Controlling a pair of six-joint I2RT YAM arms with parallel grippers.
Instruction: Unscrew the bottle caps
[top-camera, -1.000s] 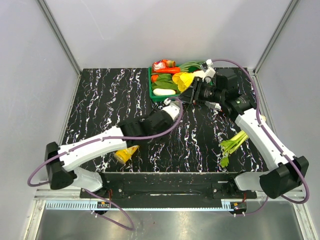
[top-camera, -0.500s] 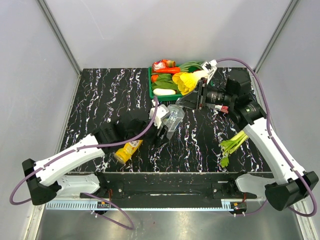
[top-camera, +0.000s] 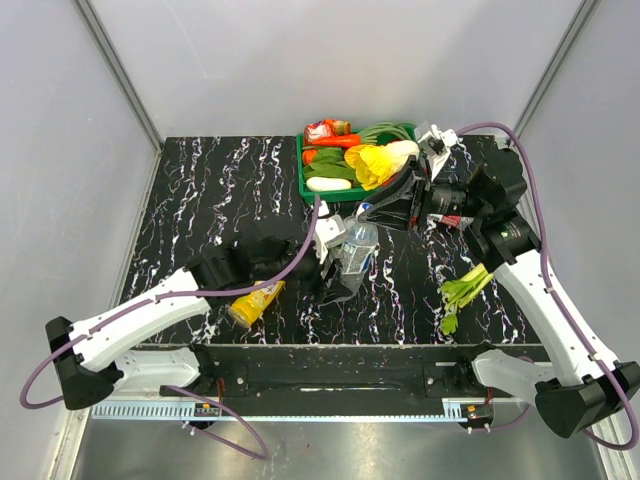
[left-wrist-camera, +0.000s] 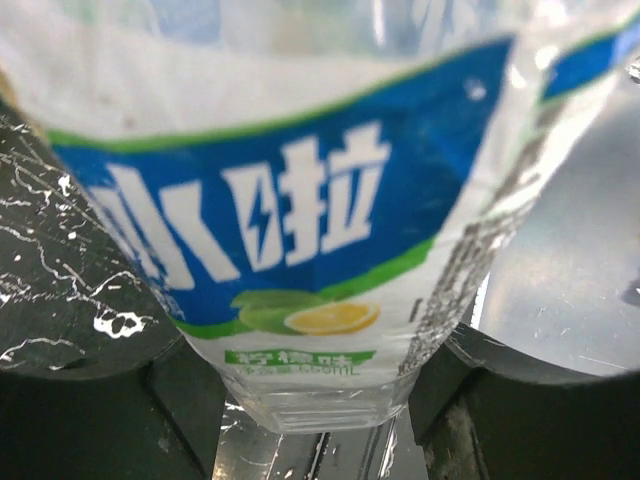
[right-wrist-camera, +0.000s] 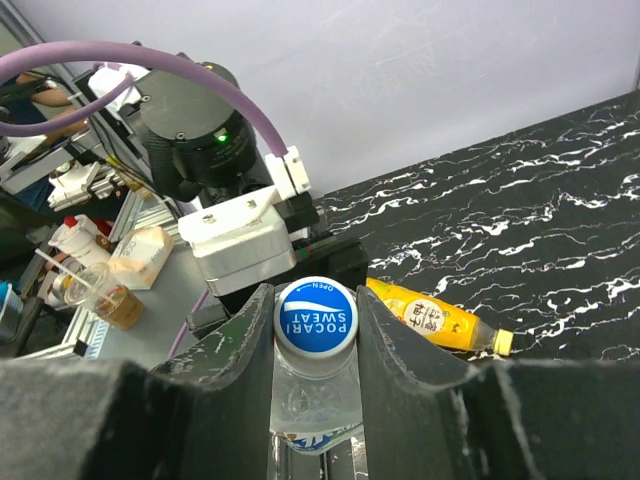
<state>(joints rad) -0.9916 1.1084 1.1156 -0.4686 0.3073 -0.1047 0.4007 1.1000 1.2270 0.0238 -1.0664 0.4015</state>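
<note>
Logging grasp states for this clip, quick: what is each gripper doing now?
Left gripper: closed on the clear plastic water bottle with blue label.
Right gripper: closed on its round blue plastic cap.

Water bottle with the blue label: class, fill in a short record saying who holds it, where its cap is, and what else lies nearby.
bottle: clear water bottle
body held by: left gripper, shut on it
cap: blue cap, on the bottle
cap held by: right gripper, a finger against each side
nearby: orange juice bottle lying on its side, yellow cap on
further back: green tray of vegetables
</note>
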